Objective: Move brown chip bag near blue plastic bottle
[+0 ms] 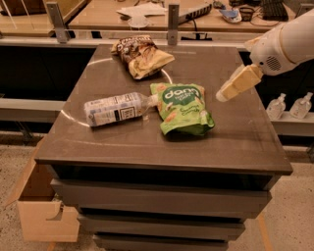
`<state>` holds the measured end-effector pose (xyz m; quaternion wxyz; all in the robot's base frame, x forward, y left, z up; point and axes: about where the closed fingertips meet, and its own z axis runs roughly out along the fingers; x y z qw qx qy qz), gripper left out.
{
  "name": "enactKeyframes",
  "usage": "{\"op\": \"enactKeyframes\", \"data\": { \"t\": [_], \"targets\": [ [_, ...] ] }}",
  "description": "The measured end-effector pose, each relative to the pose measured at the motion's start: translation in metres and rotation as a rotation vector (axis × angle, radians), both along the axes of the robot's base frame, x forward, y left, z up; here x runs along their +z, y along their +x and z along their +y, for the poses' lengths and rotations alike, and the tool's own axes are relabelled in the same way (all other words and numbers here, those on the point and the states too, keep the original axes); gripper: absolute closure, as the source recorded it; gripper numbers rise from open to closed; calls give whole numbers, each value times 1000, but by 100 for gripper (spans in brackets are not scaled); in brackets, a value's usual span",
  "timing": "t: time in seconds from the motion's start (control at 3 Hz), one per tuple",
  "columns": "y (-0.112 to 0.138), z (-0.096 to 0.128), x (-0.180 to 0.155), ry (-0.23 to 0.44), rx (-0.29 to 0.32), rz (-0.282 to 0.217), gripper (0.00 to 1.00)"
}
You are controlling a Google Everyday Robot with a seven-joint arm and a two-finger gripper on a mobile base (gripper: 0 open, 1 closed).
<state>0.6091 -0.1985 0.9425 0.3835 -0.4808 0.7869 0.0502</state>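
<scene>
the gripper [226,92] hangs above the right side of the table [235,142], carrying nothing; it is open. to its left lies the green pouch [182,108], then the blue plastic bottle [115,109] on its side. the brown chip bag [142,55] sits untouched at the far edge, apart from the bottle. reach, grasp and carry all seem left to do.

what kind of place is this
Probably an office or lab: a desk behind with papers and a keyboard, pump bottles at right. The gripper hovers over the cabinet, right side.
</scene>
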Motion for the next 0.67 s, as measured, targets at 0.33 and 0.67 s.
{"op": "enactKeyframes", "data": {
  "t": [0.33, 0.67],
  "targets": [
    [8, 16, 2, 29, 16, -46, 0],
    [54, 54, 5, 172, 43, -153, 0]
  ]
}}
